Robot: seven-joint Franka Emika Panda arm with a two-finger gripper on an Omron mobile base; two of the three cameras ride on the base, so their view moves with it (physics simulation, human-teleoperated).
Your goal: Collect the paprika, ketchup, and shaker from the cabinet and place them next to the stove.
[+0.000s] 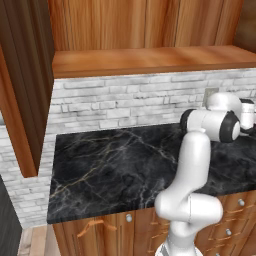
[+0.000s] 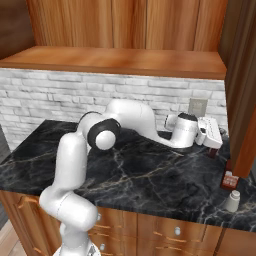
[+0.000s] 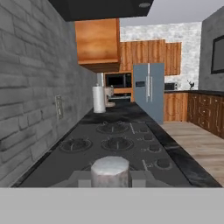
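My gripper (image 2: 216, 146) reaches to the right end of the black counter (image 2: 150, 175) and is shut on the paprika (image 2: 214, 152), a dark reddish jar held low over the stone. In the hand view the jar's grey cap (image 3: 110, 169) sits between the fingertips, with the stove (image 3: 114, 142) stretching out just beyond it. The ketchup (image 2: 229, 179), with its pale label, stands by the wooden side panel. The small pale shaker (image 2: 232, 200) stands in front of it near the counter's edge. The cabinet shelf board (image 2: 115, 60) (image 1: 150, 60) runs above the brick wall.
A wall outlet (image 2: 198, 106) sits on the white brick behind the hand. Drawers with knobs (image 2: 177, 231) line the counter front. Beyond the stove stand a paper towel roll (image 3: 99, 99) and a steel fridge (image 3: 148, 89). A dark hood (image 3: 100, 8) hangs overhead.
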